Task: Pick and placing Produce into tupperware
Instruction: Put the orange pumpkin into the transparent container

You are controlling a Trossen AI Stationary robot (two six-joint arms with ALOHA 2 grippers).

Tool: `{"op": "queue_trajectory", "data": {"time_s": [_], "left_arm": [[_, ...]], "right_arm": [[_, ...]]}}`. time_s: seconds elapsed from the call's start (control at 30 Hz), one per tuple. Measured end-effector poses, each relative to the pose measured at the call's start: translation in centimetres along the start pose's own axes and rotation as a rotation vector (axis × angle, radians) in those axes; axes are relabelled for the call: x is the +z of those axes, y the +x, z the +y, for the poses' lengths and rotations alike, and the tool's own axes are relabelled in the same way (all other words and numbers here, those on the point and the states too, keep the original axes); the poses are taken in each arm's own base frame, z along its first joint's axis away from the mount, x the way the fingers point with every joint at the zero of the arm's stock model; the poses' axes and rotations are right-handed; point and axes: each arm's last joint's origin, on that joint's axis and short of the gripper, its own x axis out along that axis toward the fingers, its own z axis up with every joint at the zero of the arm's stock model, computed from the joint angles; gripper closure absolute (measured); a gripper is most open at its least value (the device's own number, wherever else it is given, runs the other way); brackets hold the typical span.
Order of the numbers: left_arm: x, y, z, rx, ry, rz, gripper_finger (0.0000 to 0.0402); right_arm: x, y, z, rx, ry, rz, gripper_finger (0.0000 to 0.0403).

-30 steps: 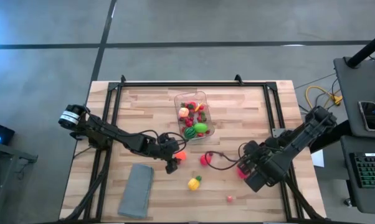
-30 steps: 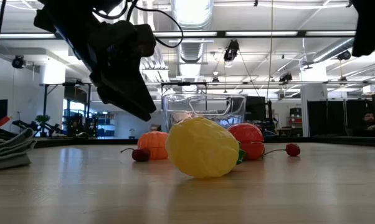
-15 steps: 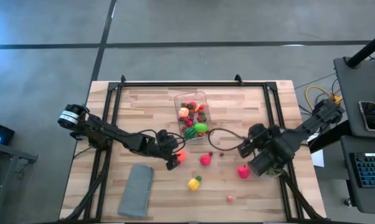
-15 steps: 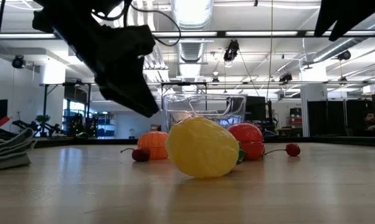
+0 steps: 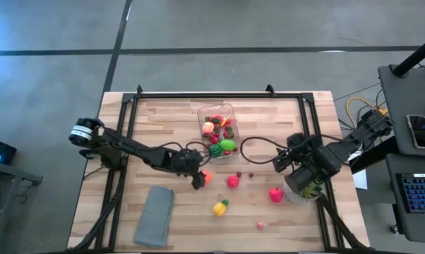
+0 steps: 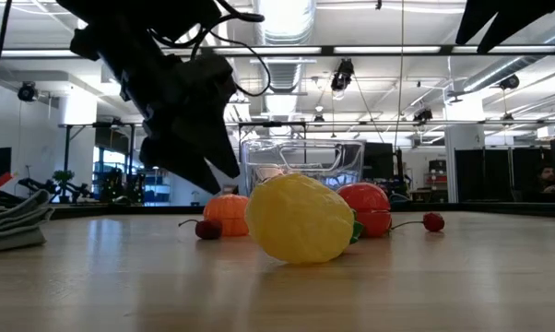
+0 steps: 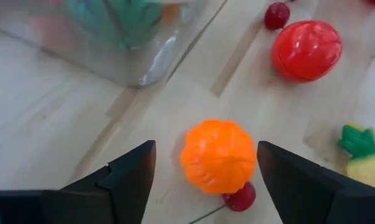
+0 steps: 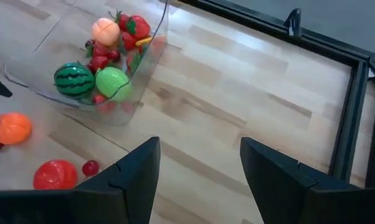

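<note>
The clear tupperware (image 5: 231, 110) stands on the table's middle toward the far side, with a toy watermelon (image 8: 74, 79), a green fruit and several small red and peach pieces inside. My left gripper (image 7: 206, 147) is open, low over the table, with one finger on each side of an orange toy fruit (image 7: 218, 155) and apart from it. That fruit (image 5: 207, 177) rests on the wood just near of the container. My right gripper (image 8: 200, 143) is open and held above the table right of the container (image 8: 144, 74). A red tomato (image 5: 232, 181), a pink-red fruit (image 5: 275, 195), a yellow fruit (image 5: 219, 207) and dark-red berries lie loose.
A folded grey cloth (image 5: 154, 215) lies near the table's near-left corner. A small red berry (image 5: 260, 225) sits close to the near edge. A black metal frame (image 5: 219, 94) runs along the far and side edges. In the low view the yellow fruit (image 6: 301, 219) stands nearest.
My right gripper has drawn back from the pink-red fruit, rising and moving toward the far-right, and that fruit now lies in the open on the table. My left gripper has barely moved and is still close to the orange fruit.
</note>
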Motion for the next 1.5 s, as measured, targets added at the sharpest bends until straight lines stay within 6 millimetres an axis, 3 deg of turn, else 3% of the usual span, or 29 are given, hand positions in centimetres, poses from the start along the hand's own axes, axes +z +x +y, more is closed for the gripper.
{"op": "queue_trajectory", "data": {"time_s": [0.1, 0.27, 0.37, 0.6, 0.9, 1.5], "left_arm": [[0.3, -0.2, -0.2, -0.011, 0.087, -0.016, 0.012], [0.0, -0.7, -1.5, -0.053, 0.456, -0.023, 0.0103], [-0.3, -0.6, -1.7, -0.058, 0.573, -0.019, 0.0102], [-0.3, -0.5, -1.5, -0.049, 0.541, -0.018, 0.0101], [-1.0, 2.1, -1.7, -0.028, 0.542, 0.043, 0.0101], [-1.4, 4.1, -1.5, 0.042, 0.507, 0.051, 0.0102]], "right_arm": [[0.0, 0.2, 0.0, -0.009, -0.014, 0.0, 0.0188], [-0.1, 0.5, 0.0, -0.025, -0.022, 0.0, 0.0188], [-0.2, 0.6, 0.0, -0.03, -0.024, 0.0, 0.0188], [-0.5, 1.0, -0.1, -0.045, -0.033, -0.001, 0.0188], [-1.4, 1.9, -0.4, -0.083, -0.013, 0.005, 0.0188], [-1.9, 2.4, -0.6, -0.104, -0.039, 0.02, 0.0188]]}}
